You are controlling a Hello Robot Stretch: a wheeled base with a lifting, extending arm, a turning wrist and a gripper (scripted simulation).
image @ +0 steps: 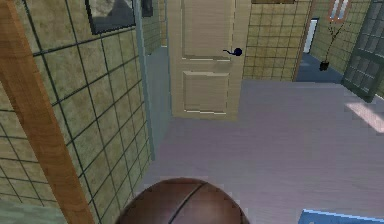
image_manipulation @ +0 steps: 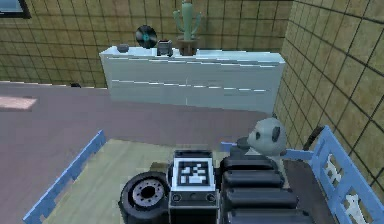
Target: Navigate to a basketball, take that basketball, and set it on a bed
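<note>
Basketball (image: pixel 181 203) at the forward view's bottom edge, a little left of middle: brown-orange with dark seams, cut off by that edge, upper curve in frame. Impossible to tell what carries it. Behind it, grey-mauve floor (image: pixel 270 130) running up to an open cream door (image: pixel 208 60) with a black handle (image: pixel 234 52). Left of the ball, a tiled wall (image: pixel 100 110) behind a slanting wooden post (image: pixel 38 110), with a framed picture (image: pixel 110 14) high on it. At that view's right, a doorway (image: pixel 318 60) onto another room, with a thin plant (image: pixel 330 35) inside. Blue strip (image: pixel 345 216) at the bottom right corner. In the arm side view, a bed (image_manipulation: pixel 67 175) with blue frame and pale green top across the lower half, and a grey-white teddy bear (image_manipulation: pixel 266 137) sitting on it toward its right side, just past the arm (image_manipulation: pixel 255 190). Arm dark and ribbed, rising from the bottom edge; beside it a white square marker (image_manipulation: pixel 195 172), and left of that a dark round-faced housing (image_manipulation: pixel 145 195) low over the bed. Jaws not made out against the bed: impossible to tell their state, or whether holding anything. Beyond the bed, a white dresser (image_manipulation: pixel 192 78) against the far wall (image_manipulation: pixel 60 40). On the dresser's top, near the middle, a potted cactus (image_manipulation: pixel 186 25); toward the left end, an upright dark disc with a teal centre, a small grey box and, by the left corner, a small dark bowl (image_manipulation: pixel 123 47).
</note>
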